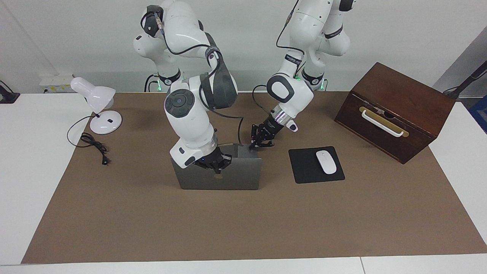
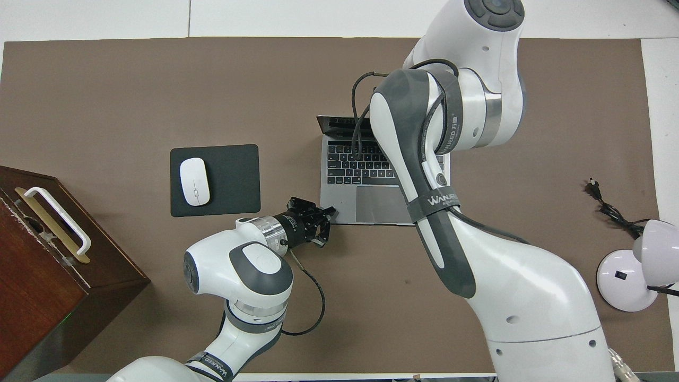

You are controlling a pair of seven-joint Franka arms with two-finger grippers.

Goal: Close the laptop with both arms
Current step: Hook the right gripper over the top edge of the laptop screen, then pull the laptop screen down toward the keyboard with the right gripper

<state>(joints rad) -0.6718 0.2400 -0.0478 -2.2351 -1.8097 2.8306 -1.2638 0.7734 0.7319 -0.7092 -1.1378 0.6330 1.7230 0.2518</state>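
Note:
The silver-grey laptop (image 1: 232,179) (image 2: 347,183) stands in the middle of the brown mat, its lid raised close to upright with the logo side turned away from the robots. My right gripper (image 1: 217,169) is shut, its fingertips pressing on the back of the lid by the top edge, near the logo. In the overhead view the right arm's own links hide that gripper. The left gripper (image 1: 252,146) (image 2: 331,211) is shut too, its tips resting on the corner of the laptop's base nearest the robots, toward the left arm's end.
A black mouse pad (image 1: 304,169) with a white mouse (image 1: 326,162) lies beside the laptop toward the left arm's end. A brown wooden box (image 1: 395,110) stands at that end. A white desk lamp (image 1: 99,110) and its cable (image 1: 95,146) sit at the right arm's end.

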